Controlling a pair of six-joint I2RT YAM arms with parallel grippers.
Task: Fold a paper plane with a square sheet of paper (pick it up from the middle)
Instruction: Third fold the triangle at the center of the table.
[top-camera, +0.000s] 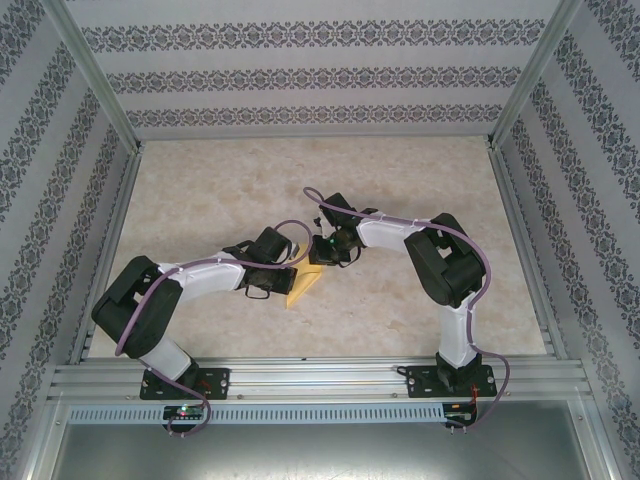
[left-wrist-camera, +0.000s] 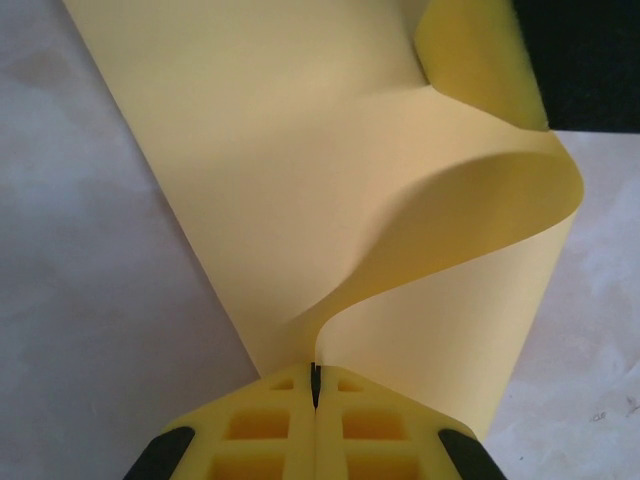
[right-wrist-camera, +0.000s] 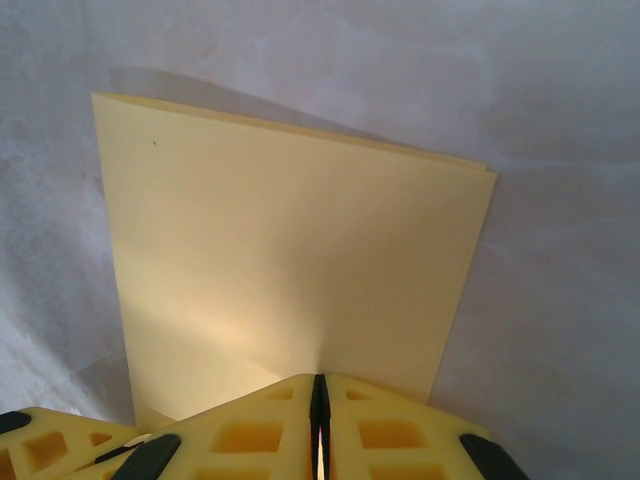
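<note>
Jaws of left gripper (left-wrist-camera: 315, 373) pinch, and those of right gripper (right-wrist-camera: 320, 383) stand partly open at, an edge of the square sheet of paper (left-wrist-camera: 270, 150), curled over the table (left-wrist-camera: 80, 300).

The far half of the table (top-camera: 300, 175) lies open. Across the middle, the left arm (top-camera: 200, 275) and right arm (top-camera: 440, 255) meet over the yellow sheet (top-camera: 303, 286), barring passage. Patterned walls (top-camera: 320, 70) close three sides.

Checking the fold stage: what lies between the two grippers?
The yellow sheet of paper, pinched by the left gripper, with the right gripper still partly open at its edge; the top view shows it between them.
</note>
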